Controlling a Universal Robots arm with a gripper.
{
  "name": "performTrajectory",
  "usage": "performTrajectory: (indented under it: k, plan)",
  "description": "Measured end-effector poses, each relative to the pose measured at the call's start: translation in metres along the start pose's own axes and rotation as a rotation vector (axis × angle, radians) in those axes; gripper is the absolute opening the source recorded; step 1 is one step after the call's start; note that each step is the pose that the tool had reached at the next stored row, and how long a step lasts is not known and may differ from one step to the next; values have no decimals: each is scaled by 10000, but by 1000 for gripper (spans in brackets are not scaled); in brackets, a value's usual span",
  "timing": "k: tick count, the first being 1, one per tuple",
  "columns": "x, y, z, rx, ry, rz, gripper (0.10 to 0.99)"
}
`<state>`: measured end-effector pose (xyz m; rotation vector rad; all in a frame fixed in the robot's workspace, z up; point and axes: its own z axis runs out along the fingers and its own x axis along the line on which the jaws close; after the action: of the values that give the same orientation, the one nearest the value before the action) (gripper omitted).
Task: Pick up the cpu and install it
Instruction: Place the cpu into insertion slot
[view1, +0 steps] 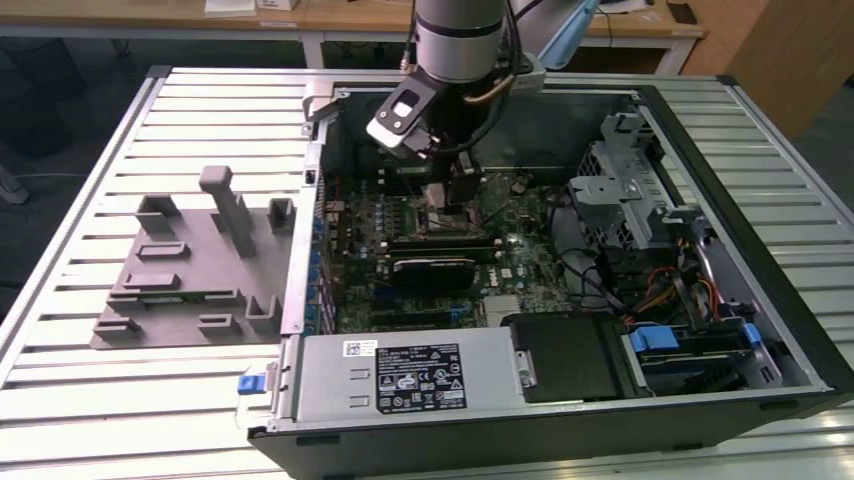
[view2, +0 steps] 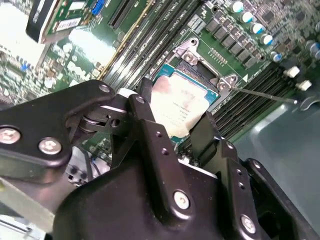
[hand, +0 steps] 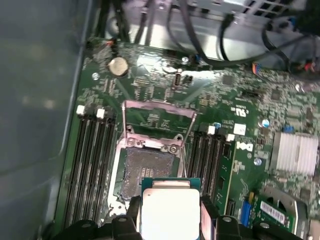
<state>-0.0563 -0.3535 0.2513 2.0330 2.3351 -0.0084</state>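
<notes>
My gripper reaches down into the open computer case, just over the motherboard. It is shut on the cpu, a small square chip with a silvery top, pinched by its edges between the black fingers. In the first wrist view the cpu hovers beside and slightly above the open socket. The socket's metal load plate is swung up. The chip is not touching the socket's contact field. In the second wrist view the socket frame shows beyond the chip.
Memory slots flank the socket on both sides. A silver heat sink and cables sit nearby. The case walls, a power supply and a drive cage hem the arm in. A grey plastic tray lies on the slatted table at the exterior view's left.
</notes>
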Motion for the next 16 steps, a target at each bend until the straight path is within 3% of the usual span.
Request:
performTrajectory:
  k: [3, 16]
  plan:
    - [0, 0, 11, 18, -13, 450, 545]
    - [54, 3, 129, 26, -19, 672, 545]
